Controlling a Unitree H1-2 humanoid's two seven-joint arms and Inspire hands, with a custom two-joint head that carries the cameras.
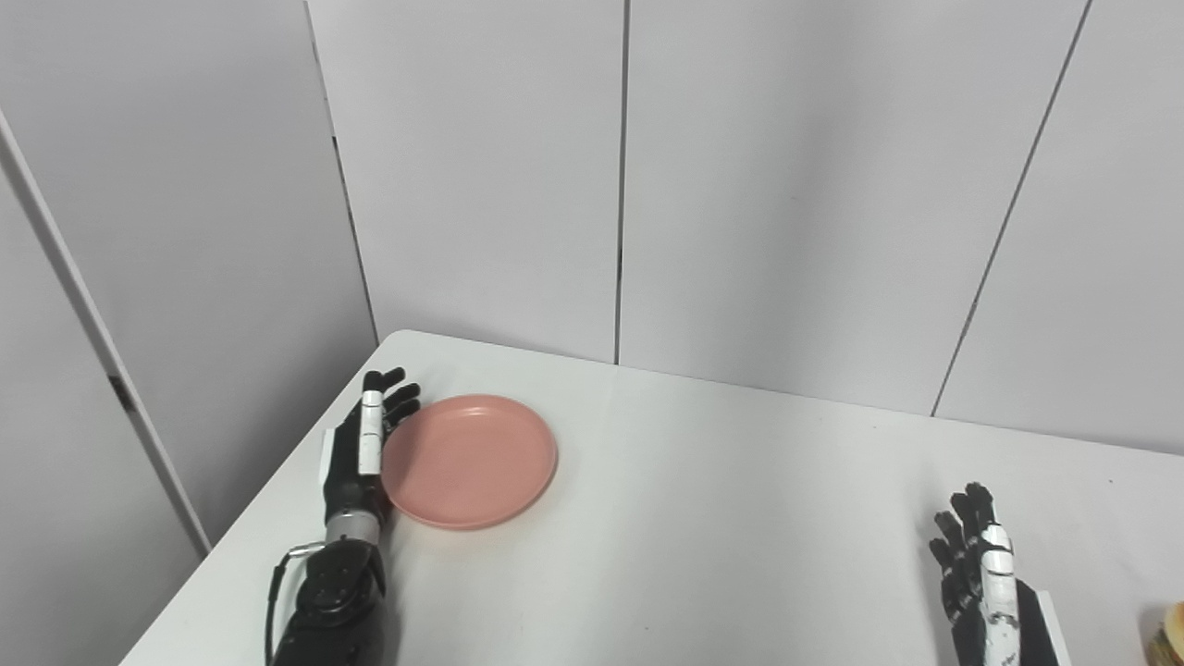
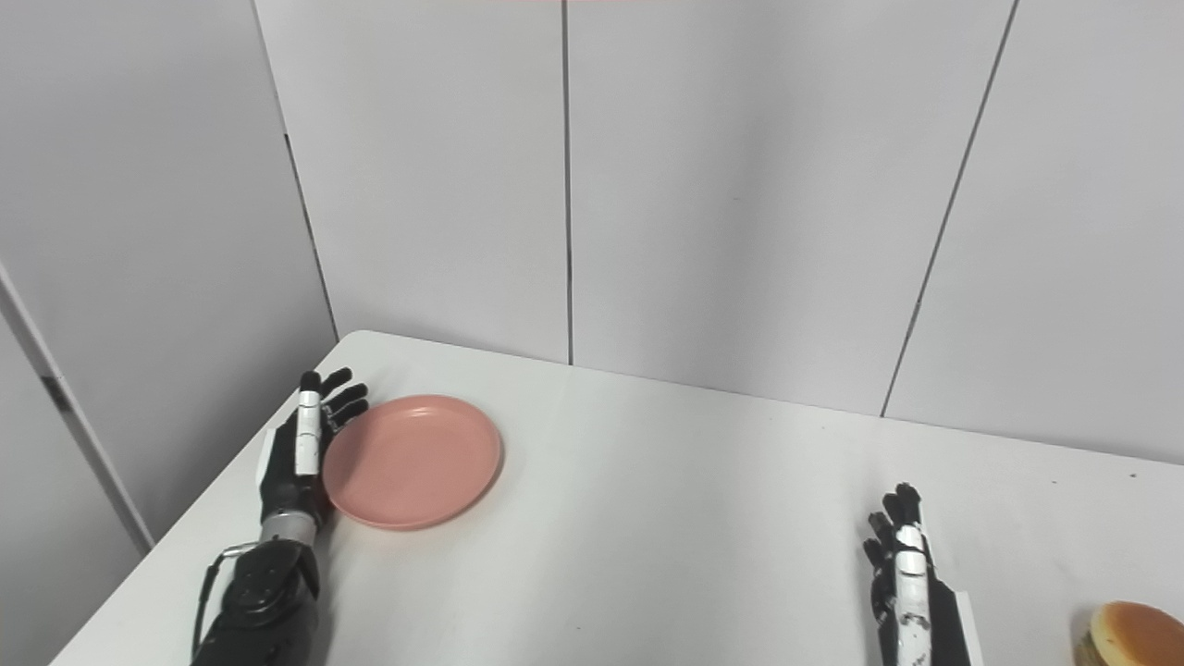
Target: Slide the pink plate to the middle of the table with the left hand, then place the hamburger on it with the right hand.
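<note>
The pink plate [image 1: 469,459] lies flat on the left part of the white table [image 1: 721,518]. My left hand [image 1: 365,444] stands on edge against the plate's left rim, fingers straight and apart, holding nothing. Near the front right my right hand [image 2: 906,583] rests open, fingers pointing away from me, with nothing in it. The hamburger [image 2: 1130,634] sits at the table's bottom right corner, to the right of that hand and apart from it; the left eye view shows only a sliver of the hamburger [image 1: 1170,634].
Grey wall panels [image 1: 629,185] close off the back and left of the table. The table's left edge [image 1: 259,518] runs just outside my left hand.
</note>
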